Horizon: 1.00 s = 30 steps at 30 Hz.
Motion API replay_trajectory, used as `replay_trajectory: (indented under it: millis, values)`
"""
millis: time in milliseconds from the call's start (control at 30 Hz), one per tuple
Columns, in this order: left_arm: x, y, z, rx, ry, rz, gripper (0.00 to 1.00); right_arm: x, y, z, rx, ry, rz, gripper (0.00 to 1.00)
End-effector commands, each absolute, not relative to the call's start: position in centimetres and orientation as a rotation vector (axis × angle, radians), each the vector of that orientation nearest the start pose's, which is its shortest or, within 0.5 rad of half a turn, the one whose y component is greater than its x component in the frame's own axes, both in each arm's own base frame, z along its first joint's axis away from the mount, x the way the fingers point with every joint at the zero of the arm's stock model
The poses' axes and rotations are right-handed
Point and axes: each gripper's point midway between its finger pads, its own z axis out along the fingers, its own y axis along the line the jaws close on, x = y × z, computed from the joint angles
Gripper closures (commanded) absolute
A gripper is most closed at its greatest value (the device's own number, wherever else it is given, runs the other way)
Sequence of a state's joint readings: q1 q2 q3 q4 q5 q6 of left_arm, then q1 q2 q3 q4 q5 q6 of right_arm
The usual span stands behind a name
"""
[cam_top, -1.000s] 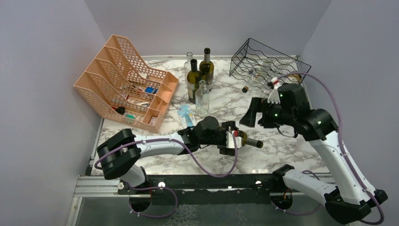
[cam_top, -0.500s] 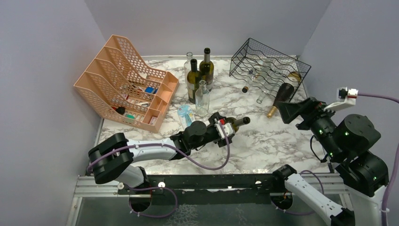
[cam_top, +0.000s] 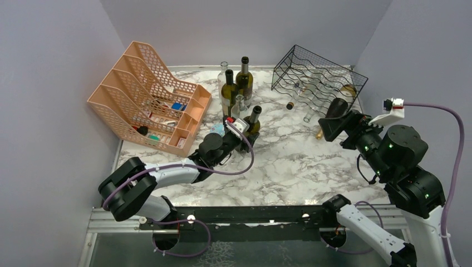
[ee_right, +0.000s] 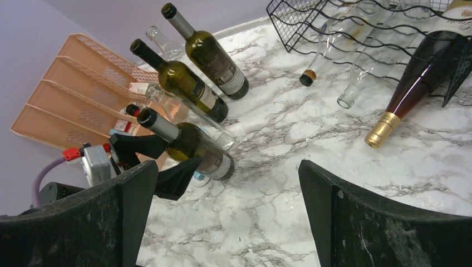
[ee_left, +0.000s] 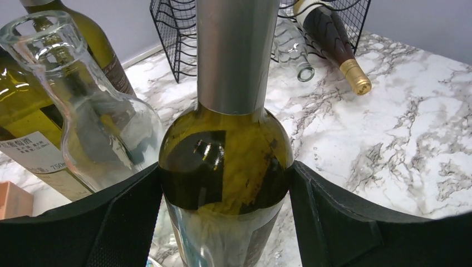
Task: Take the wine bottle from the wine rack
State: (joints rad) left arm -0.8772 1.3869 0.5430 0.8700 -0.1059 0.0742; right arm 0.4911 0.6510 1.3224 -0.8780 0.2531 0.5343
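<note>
The main part of the job looks done. The wine rack [cam_top: 320,69] stands well beyond the left claw [ee_left: 225,219], off to its right. The wine bottle [ee_left: 225,161] is out of the rack, clamped at its shoulder between that claw's two black fingers, neck up. What seems left is to set it down and let go. Its base is hidden under the claw, so I cannot say whether it already rests on the table [cam_top: 311,161]. The right claw [ee_right: 231,222] hangs with its jaws spread wide and nothing between them, with the rack just ahead of it.

The table below both claws is flat and glossy, white with grey marble veins. The rack is thin black wire bent into an open box with wavy shelves, and bottles lie in its troughs. The gripped bottle is smooth olive-green glass with a round shoulder, a matte grey sleeve on its straight neck and a pale label lower down. Close at the left claw's left side stands a clear glass bottle [ee_left: 83,122], bulbous and open-mouthed. Ahead of the right claw lies a dark bottle [ee_right: 414,89], its neck poking out of the rack and capped in crinkled gold foil [ee_right: 382,130].
</note>
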Motion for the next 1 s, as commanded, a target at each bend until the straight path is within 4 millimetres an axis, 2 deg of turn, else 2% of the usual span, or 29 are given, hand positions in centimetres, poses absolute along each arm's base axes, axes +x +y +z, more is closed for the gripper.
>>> replay_trajectory:
  millis: [0, 167, 467, 633, 833, 967]
  values:
    - [29.4, -30.9, 25.5, 0.467, 1.277, -0.657, 0.70, 19.4, 8.4, 38.7, 0.214, 1.778, 0.557, 0.00]
    - [29.5, -30.4, 25.3, 0.413, 1.289, -0.694, 0.71, 19.5, 8.6, 38.1, 0.212, 1.793, 0.557, 0.00]
    - [30.0, -29.1, 24.5, 0.353, 1.285, -0.658, 0.69, 19.9, 9.0, 37.3, 0.206, 1.812, 0.560, 0.00]
    - [30.4, -28.5, 24.3, 0.310, 1.299, -0.633, 0.51, 20.0, 9.1, 36.9, 0.203, 1.825, 0.555, 0.00]
    - [30.2, -28.6, 24.5, 0.322, 1.295, -0.639, 0.17, 20.0, 9.0, 36.8, 0.209, 1.825, 0.550, 0.00]
    - [30.2, -28.6, 24.7, 0.316, 1.298, -0.651, 0.05, 20.1, 9.1, 36.7, 0.206, 1.826, 0.552, 0.01]
